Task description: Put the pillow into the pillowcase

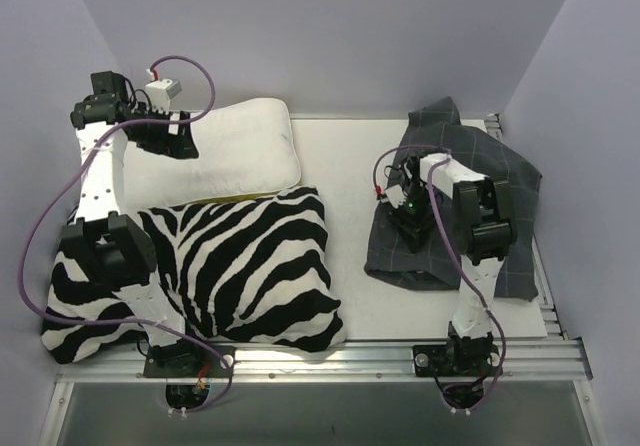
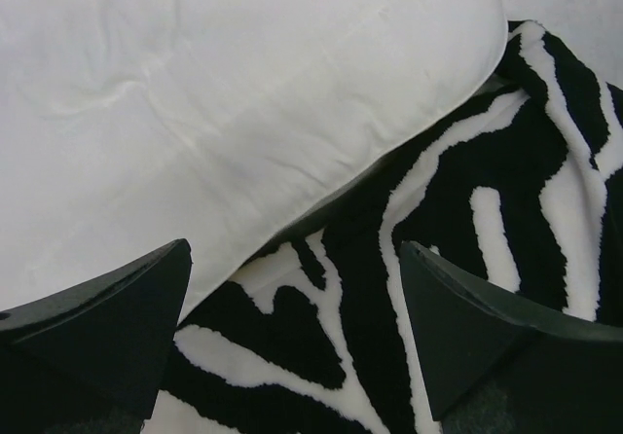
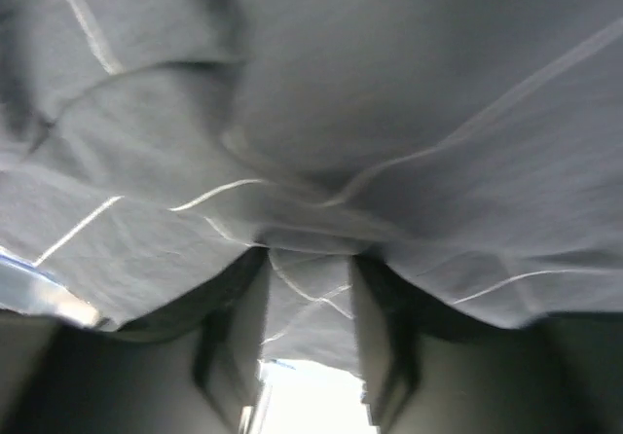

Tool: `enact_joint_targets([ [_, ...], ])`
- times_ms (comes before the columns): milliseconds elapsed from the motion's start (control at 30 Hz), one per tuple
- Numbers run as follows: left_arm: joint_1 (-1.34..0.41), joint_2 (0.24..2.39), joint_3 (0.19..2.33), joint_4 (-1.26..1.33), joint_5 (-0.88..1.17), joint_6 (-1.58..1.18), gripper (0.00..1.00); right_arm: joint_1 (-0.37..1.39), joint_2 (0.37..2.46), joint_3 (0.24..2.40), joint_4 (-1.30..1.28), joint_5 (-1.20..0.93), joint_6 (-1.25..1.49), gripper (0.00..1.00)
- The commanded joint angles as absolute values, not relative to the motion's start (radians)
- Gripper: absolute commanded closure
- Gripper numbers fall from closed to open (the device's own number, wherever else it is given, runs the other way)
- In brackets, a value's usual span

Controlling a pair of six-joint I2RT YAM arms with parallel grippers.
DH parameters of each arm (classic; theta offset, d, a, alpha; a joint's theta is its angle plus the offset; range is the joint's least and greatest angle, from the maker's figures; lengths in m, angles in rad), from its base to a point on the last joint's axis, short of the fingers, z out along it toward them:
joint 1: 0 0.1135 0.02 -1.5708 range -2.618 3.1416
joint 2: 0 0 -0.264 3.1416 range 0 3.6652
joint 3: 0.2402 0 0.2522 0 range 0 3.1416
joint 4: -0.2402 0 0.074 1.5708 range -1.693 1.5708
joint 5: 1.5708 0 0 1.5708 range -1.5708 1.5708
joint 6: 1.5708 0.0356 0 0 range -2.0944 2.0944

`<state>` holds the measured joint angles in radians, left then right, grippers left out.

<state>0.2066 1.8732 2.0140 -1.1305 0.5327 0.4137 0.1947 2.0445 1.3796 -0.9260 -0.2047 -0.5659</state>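
The white pillow (image 1: 240, 146) lies at the back left, its near edge resting on the zebra-striped cushion (image 1: 250, 266). My left gripper (image 1: 170, 138) hovers over the pillow's left part, open. In the left wrist view its fingers (image 2: 292, 249) straddle the seam where the pillow (image 2: 243, 93) meets the zebra cushion (image 2: 467, 220), holding nothing. The dark grey checked pillowcase (image 1: 500, 166) lies crumpled at the right. My right gripper (image 1: 405, 211) is down on its left part. In the right wrist view a fold of the pillowcase (image 3: 341, 84) is gathered between the fingers (image 3: 310, 259) and drapes over their tips.
The zebra cushion fills the front left of the white table (image 1: 350, 166). A metal rail (image 1: 330, 351) runs along the near edge, and purple walls close in on three sides. A purple cable (image 1: 40, 226) loops beside the left arm.
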Motion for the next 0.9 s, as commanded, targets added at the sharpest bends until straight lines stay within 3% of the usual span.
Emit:
enact_joint_targets([
  [0, 0.236, 1.742, 1.884, -1.108, 0.666, 0.405, 0.03, 0.213, 2.155, 1.567, -0.991, -0.311, -0.519, 0.66],
  [67, 0.242, 1.677, 1.766, -1.071, 0.666, 0.435, 0.03, 0.215, 2.270, 1.777, -1.021, -0.362, -0.482, 0.77],
  [267, 0.226, 1.392, 1.528, -0.959, 0.638, 0.471, 0.02, 0.198, 2.595, 2.519, -1.054, -0.388, -0.362, 0.98],
  [333, 0.213, 1.358, 1.480, -0.951, 0.606, 0.474, 0.03, 0.193, 2.622, 2.572, -0.892, -0.301, -0.308, 1.00],
  [367, 0.201, 1.338, 1.470, -0.953, 0.576, 0.472, 0.02, 0.190, 2.597, 2.471, -0.671, -0.243, -0.284, 0.99],
  [433, 0.195, 1.324, 1.457, -0.956, 0.557, 0.469, 0.03, 0.166, 2.516, 2.363, -0.482, -0.172, -0.244, 0.79],
  [467, 0.190, 1.315, 1.457, -0.957, 0.546, 0.471, 0.03, 0.157, 2.505, 2.356, -0.441, -0.185, -0.238, 0.60],
  [500, 0.181, 1.310, 1.457, -0.959, 0.543, 0.471, 0.03, 0.143, 2.482, 2.391, -0.443, -0.224, -0.239, 0.51],
  [533, 0.178, 1.310, 1.457, -0.959, 0.540, 0.474, 0.03, 0.131, 2.461, 2.388, -0.449, -0.236, -0.253, 0.34],
  [633, 0.147, 1.319, 1.460, -0.959, 0.537, 0.482, 0.03, 0.069, 2.308, 2.237, -0.462, -0.285, -0.352, 0.15],
  [733, 0.108, 1.336, 1.460, -0.950, 0.540, 0.488, 0.03, 0.003, 2.168, 2.043, -0.526, -0.317, -0.464, 0.08],
  [867, 0.074, 1.353, 1.448, -0.919, 0.548, 0.483, 0.03, -0.063, 2.095, 1.934, -0.792, -0.356, -0.679, 0.03],
])
